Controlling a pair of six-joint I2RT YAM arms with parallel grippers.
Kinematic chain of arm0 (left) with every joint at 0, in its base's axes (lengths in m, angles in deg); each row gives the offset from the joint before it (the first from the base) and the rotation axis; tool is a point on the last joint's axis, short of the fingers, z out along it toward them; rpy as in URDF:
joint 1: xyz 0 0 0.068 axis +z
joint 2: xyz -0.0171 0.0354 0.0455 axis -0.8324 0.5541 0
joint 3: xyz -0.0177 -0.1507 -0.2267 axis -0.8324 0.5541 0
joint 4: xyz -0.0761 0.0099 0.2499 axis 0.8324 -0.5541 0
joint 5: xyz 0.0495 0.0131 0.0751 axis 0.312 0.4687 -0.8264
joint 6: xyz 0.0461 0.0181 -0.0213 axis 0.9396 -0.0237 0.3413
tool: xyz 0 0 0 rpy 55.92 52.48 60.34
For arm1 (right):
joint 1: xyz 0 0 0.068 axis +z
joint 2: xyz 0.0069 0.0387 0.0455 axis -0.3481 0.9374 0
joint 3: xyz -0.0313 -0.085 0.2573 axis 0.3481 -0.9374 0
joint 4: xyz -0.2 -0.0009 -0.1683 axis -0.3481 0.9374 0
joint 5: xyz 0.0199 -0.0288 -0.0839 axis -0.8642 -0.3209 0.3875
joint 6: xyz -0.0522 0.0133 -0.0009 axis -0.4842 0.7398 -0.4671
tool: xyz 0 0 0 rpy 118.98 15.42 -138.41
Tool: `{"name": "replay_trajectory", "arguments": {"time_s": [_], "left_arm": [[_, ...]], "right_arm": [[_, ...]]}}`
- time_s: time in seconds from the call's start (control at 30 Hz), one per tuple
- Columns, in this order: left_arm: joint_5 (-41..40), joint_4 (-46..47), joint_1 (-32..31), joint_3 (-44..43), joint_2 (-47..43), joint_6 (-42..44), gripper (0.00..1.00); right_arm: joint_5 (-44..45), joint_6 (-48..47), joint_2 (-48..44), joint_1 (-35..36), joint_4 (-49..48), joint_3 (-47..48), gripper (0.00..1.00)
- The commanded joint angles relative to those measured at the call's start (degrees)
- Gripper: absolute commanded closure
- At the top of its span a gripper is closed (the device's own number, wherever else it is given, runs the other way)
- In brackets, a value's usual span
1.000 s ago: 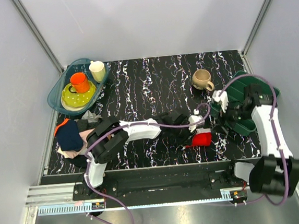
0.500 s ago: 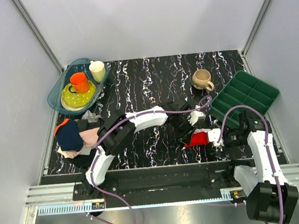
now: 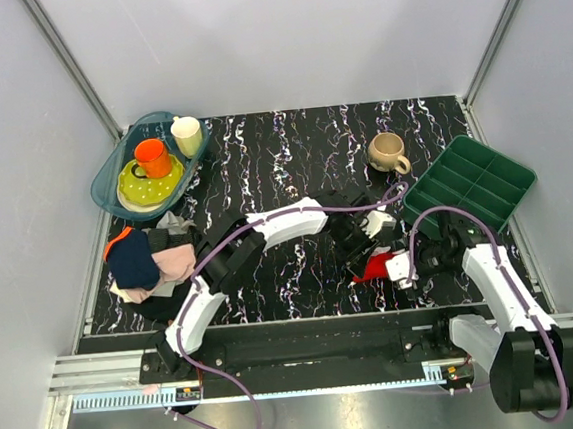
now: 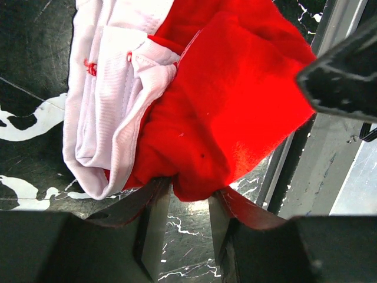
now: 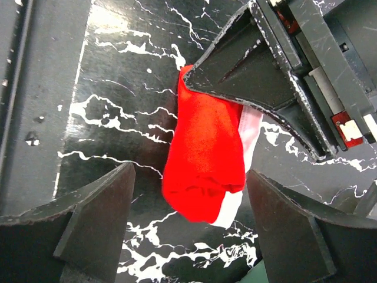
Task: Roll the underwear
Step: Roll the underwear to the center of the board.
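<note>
The red underwear (image 3: 379, 265) with white trim lies bunched on the black marbled table, right of centre near the front edge. My left gripper (image 3: 361, 240) reaches across from the left and is shut on it. In the left wrist view the jaws (image 4: 189, 191) pinch a fold of the red fabric (image 4: 235, 106), with the white trim (image 4: 112, 112) to its left. My right gripper (image 3: 409, 264) is open just right of the underwear. In the right wrist view its fingers (image 5: 189, 172) stand wide on both sides of the red bundle (image 5: 206, 153), apart from it.
A green compartment tray (image 3: 470, 186) sits at the right. A beige mug (image 3: 388, 151) stands behind the grippers. A teal basin (image 3: 105, 180) with dishes is at the back left. A pile of other garments (image 3: 145, 262) lies at the left edge.
My right arm swung from over the green tray down and left to the underwear's right side. My left gripper stayed on the underwear and shifted slightly right.
</note>
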Motion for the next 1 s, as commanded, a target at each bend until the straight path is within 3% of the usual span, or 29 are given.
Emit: {"name": "replay_trajectory", "arguments": {"time_s": [0.0,0.17,0.3,0.47,0.53,0.73,0.87,0.97], "left_arm": [[-4.5,-0.6,0.1,-0.8,3.9,0.5,0.62],[-4.5,-0.4,0.0,-0.9,4.0,-0.5,0.61],[-6.9,2.3,0.0,1.1,2.0,-1.9,0.60],[-11.4,11.3,0.2,8.0,-5.0,-4.3,0.49],[-13.7,16.9,0.4,10.9,-8.9,-6.0,0.46],[-15.0,39.0,3.8,28.6,-21.3,-13.5,0.17],[-12.2,47.6,7.2,34.7,-24.4,-16.8,0.12],[-16.5,51.6,7.7,39.7,-28.5,-16.5,0.10]], "right_arm": [[2.2,-1.5,2.7,3.9,-6.8,-0.1,0.16],[9.0,4.5,5.3,9.7,-16.1,-4.8,0.22],[14.9,10.1,6.2,11.5,-22.3,-7.3,0.36],[23.2,19.3,9.1,11.5,-26.6,-6.9,0.60],[23.5,21.1,9.9,11.4,-26.5,-7.2,0.67],[21.1,24.8,11.1,11.5,-24.2,-6.7,0.77],[18.1,27.8,13.7,11.4,-21.1,-3.9,0.80],[17.1,30.4,17.5,11.1,-17.8,0.0,0.81]]}}
